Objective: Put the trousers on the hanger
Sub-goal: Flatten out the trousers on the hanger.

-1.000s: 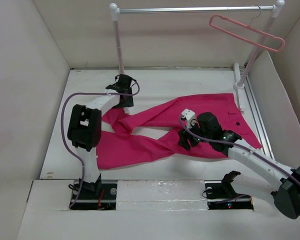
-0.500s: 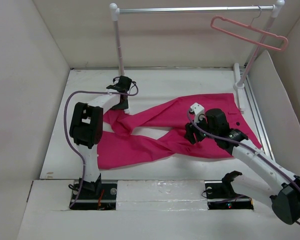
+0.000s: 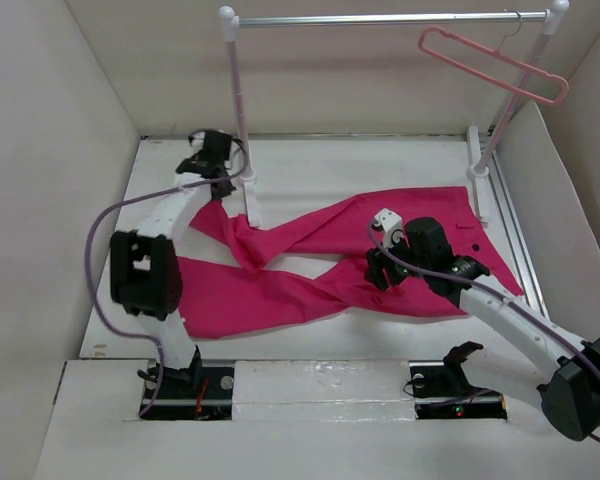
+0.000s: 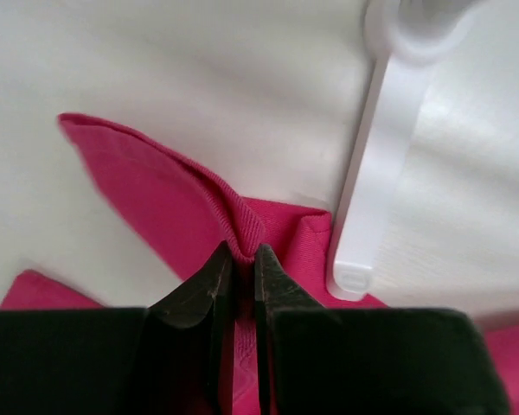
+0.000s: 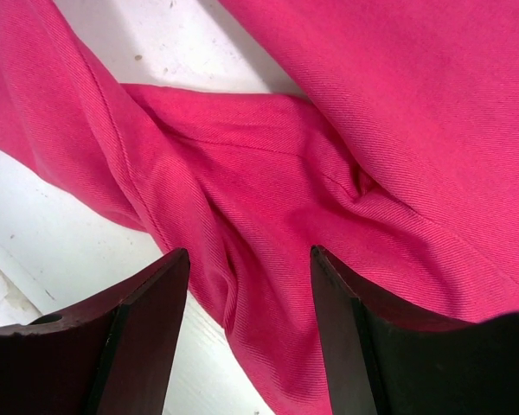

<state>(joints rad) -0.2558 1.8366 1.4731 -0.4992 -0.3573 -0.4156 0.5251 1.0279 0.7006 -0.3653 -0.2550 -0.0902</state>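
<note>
Two tools at trousers (image 3: pixel 280 300) spread on surface (image 3: pixel 380 160).
Left tool (image 4: pixel 240 255) clamps trousers hem, upper left, beside rail foot (image 4: pixel 372 173); right tool (image 5: pixel 246 259) wide above trousers mid-frame; hanger (image 3: pixel 490 62) hangs upper right on rail (image 3: pixel 380 18).

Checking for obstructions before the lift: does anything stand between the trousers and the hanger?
Nothing lies on the trousers. The rail's left foot sits right beside the leg end pinched by the left gripper; the hanger hangs up at far right.

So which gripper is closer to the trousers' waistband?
Right. The right gripper hovers open over the crotch near the waistband; the left gripper pinches the trousers' far leg end.
</note>
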